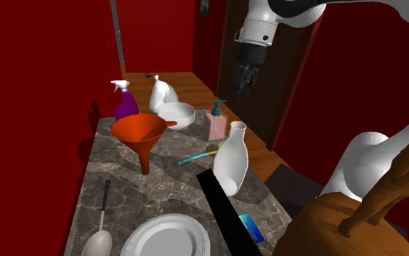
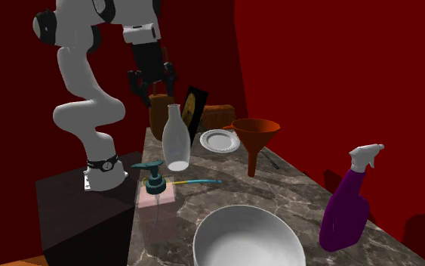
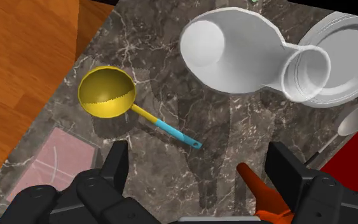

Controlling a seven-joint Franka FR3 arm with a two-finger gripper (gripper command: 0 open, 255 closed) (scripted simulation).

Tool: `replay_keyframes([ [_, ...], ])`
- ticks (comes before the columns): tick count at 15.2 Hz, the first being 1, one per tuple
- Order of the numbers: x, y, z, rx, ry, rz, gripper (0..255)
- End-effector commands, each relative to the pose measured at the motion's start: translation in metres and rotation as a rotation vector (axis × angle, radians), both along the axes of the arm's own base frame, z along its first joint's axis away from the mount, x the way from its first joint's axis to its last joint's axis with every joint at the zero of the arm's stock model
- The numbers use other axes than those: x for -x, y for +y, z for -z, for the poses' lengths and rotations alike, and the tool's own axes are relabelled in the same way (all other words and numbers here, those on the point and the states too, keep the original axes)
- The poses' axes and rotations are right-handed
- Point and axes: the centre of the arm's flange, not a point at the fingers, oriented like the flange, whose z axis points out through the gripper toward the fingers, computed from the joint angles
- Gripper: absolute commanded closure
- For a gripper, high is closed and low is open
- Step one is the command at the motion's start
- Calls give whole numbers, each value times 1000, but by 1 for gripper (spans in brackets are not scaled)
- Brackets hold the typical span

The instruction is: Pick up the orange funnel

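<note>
Orange funnel (image 1: 140,132) mouth-up on counter (image 1: 168,190), spout tip btwn wide-apart, empty fingers (image 3: 117,164), rest cut off.

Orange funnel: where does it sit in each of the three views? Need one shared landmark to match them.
Shoulder view: the orange funnel stands left of centre, to the left of the white bottle.
Second exterior view: the orange funnel stands right of centre, to the right of the white bottle.
Wrist view: its tapered orange end lies between the open fingers of the gripper, nearer one of them.
Landmark: the white bottle, in all three.
</note>
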Motion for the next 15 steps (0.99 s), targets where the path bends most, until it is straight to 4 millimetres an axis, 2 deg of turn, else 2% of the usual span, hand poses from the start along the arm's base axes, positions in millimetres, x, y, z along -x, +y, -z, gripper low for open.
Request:
replay_keyframes([
  [1,-17,14,12,-34,6,8,0],
  [15,-144,109,73,-260,48,56,0],
])
